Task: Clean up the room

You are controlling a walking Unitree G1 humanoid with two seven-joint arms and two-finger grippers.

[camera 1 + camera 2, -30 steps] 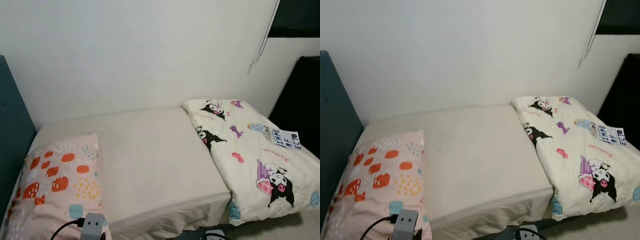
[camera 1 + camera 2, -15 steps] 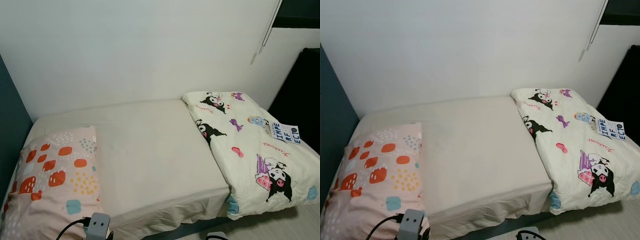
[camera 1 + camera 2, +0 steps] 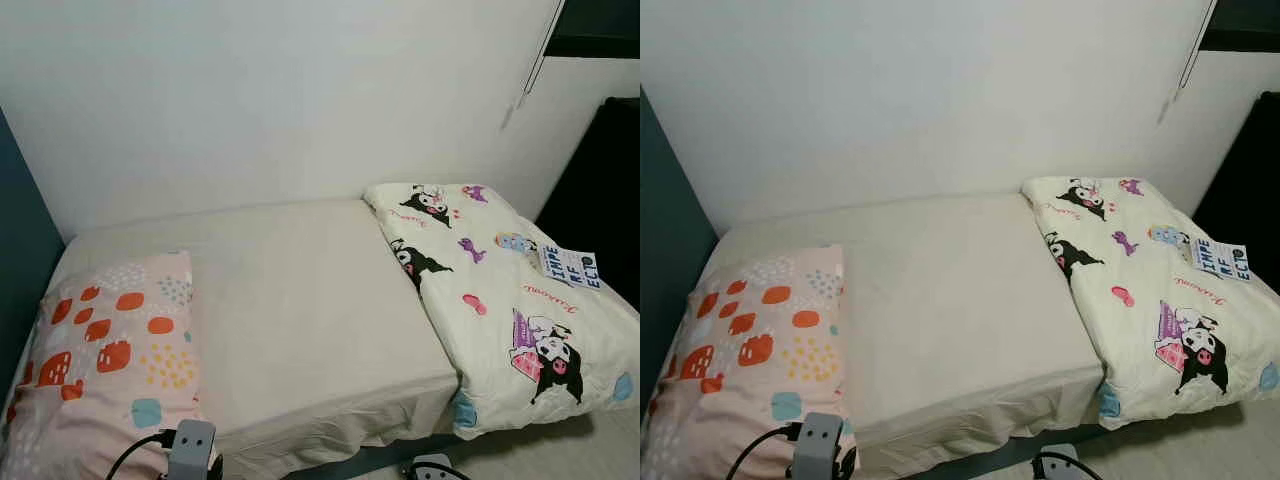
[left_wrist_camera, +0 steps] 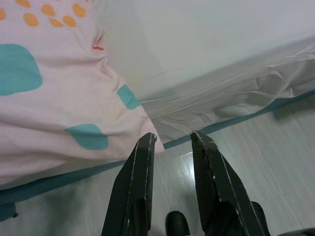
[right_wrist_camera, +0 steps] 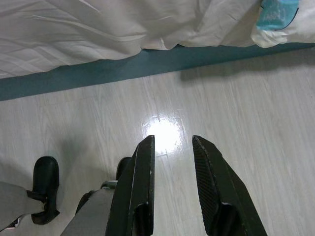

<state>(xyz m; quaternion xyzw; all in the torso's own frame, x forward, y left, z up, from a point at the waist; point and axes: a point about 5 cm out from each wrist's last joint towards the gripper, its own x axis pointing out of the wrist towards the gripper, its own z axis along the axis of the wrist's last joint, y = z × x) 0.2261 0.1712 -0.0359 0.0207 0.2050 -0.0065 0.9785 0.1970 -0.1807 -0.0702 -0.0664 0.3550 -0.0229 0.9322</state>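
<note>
A bed with a cream sheet (image 3: 310,300) stands before me against a white wall. A pink pillow (image 3: 110,350) with orange and teal spots lies at its left end. A folded cream quilt (image 3: 500,290) with cartoon prints covers the right end and overhangs the front edge. My left gripper (image 4: 170,140) hangs open and empty over the floor by the pillow's corner (image 4: 74,113). Near the bed's base my right gripper (image 5: 172,142) hangs open and empty above the pale wood floor (image 5: 236,123).
A dark teal headboard (image 3: 20,260) rises at the left. A dark panel (image 3: 605,180) stands at the right, with a blind cord (image 3: 528,70) hanging on the wall. My own feet (image 5: 45,177) show on the floor below the right gripper.
The camera has shifted slightly; the bed sits a little differently in the picture. Nothing on the bed has moved.
</note>
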